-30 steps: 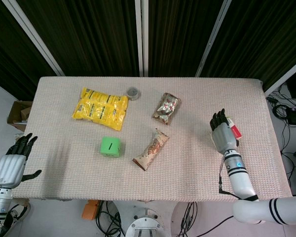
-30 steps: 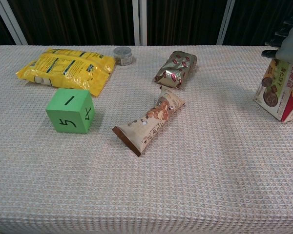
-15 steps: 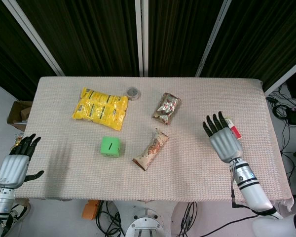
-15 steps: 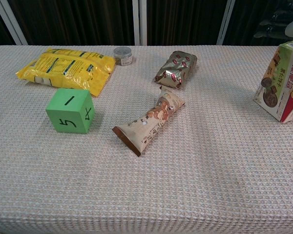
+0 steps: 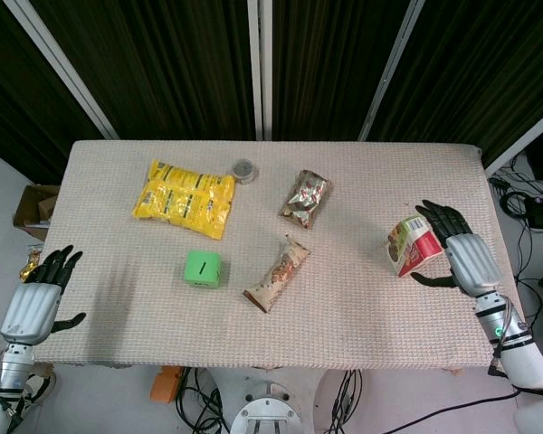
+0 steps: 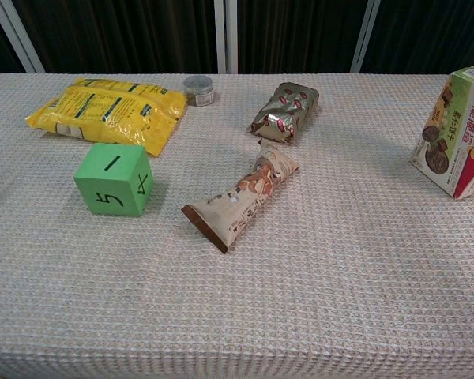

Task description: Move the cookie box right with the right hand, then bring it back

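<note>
Right hand, head view: fingers spread and holding nothing, just beside the right face of the cookie box, thumb reaching toward it; contact cannot be told. Cookie box stands near the right edge of the worktop. Left hand hangs spread and empty off the worktop's front-left corner. Yellow bag, small tin, foil packet, green cube and wrapped bar lie further left.

Chest view: cookie box stands upright at the right edge; neither hand appears.
</note>
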### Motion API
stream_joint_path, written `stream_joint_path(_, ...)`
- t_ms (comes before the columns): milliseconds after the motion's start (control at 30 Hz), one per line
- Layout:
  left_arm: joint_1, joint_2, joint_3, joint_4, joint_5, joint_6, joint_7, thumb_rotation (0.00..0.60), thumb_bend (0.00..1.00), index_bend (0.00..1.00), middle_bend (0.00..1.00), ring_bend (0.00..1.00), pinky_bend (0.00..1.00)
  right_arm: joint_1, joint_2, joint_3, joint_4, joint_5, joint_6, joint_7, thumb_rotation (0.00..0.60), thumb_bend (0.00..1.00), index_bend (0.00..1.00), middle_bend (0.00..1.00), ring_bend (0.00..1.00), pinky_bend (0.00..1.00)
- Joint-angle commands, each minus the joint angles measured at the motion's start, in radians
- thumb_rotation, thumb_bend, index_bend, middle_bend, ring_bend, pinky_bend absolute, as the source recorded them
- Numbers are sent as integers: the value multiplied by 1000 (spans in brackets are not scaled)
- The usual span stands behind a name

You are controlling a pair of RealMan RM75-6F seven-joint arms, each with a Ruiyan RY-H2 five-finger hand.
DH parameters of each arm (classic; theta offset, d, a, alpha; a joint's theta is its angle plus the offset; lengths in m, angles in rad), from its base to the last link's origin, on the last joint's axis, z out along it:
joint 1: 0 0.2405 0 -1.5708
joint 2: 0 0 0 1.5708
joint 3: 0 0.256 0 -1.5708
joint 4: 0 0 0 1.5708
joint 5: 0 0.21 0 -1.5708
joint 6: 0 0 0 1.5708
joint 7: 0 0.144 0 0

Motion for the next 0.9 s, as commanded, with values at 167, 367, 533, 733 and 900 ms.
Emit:
stream_joint_path(167, -8, 0, -1, -16, -5, -12, 23, 600, 0, 17, 16, 36, 223, -180, -57, 23, 531, -196, -52, 770, 600, 0, 0, 0, 0, 0)
stream_joint_path(367, -14, 1, -3, -22, -14, -23, 35, 600, 0, 18, 16, 36, 223, -181, -76, 4, 665, -216, -163, 769, 600, 0, 0, 0, 0, 0)
stream_joint_path(533, -22, -9, -5, -23, -16, -32, 49, 600, 0, 17, 16, 36, 223, -172, -126, 27, 737, -197, -242, 645, 600, 0, 0, 0, 0, 0)
stream_joint_path(733, -32, -27, -7, -22, -17, -40, 72, 600, 0, 17, 16, 36, 224, -138, -175, 63, 791, -207, -284, 633, 600, 0, 0, 0, 0, 0)
stream_joint_path(900, -36, -38, -8, -21, -21, -45, 89, 600, 0, 17, 16, 36, 223, -103, -202, 74, 831, -234, -315, 674, 600, 0, 0, 0, 0, 0)
